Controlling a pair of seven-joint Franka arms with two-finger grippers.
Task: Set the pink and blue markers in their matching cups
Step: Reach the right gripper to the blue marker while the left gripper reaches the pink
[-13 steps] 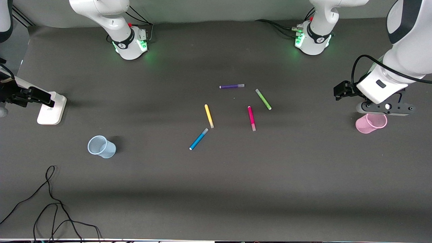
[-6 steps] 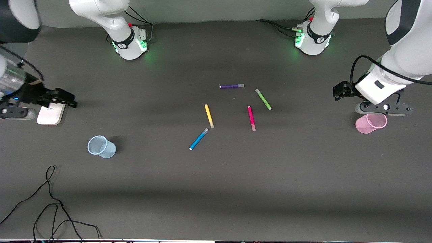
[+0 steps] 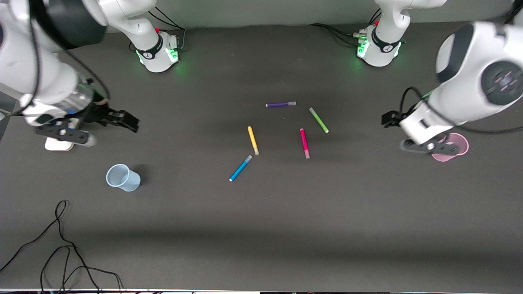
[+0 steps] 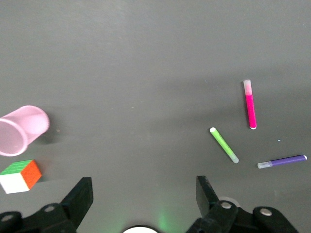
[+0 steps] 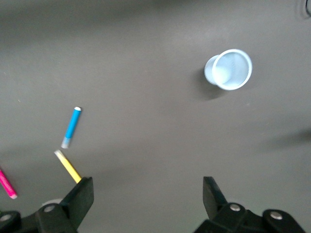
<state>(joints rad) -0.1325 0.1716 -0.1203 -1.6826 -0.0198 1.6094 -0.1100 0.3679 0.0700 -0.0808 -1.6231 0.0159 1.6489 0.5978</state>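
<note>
Magenta-pink marker [image 3: 304,143] and blue marker [image 3: 240,168] lie flat on the tabletop [image 3: 261,228] beside the yellow marker [image 3: 253,140], where a wrong pen could be caught by the wide-open fingers of the left gripper [image 4: 143,196], over the pink cup [image 3: 453,148], or the right gripper [image 5: 148,196], near the blue cup [image 3: 121,177].

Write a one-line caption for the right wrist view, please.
Open right gripper above the dark table, with blue cup, blue marker and yellow marker below.
</note>
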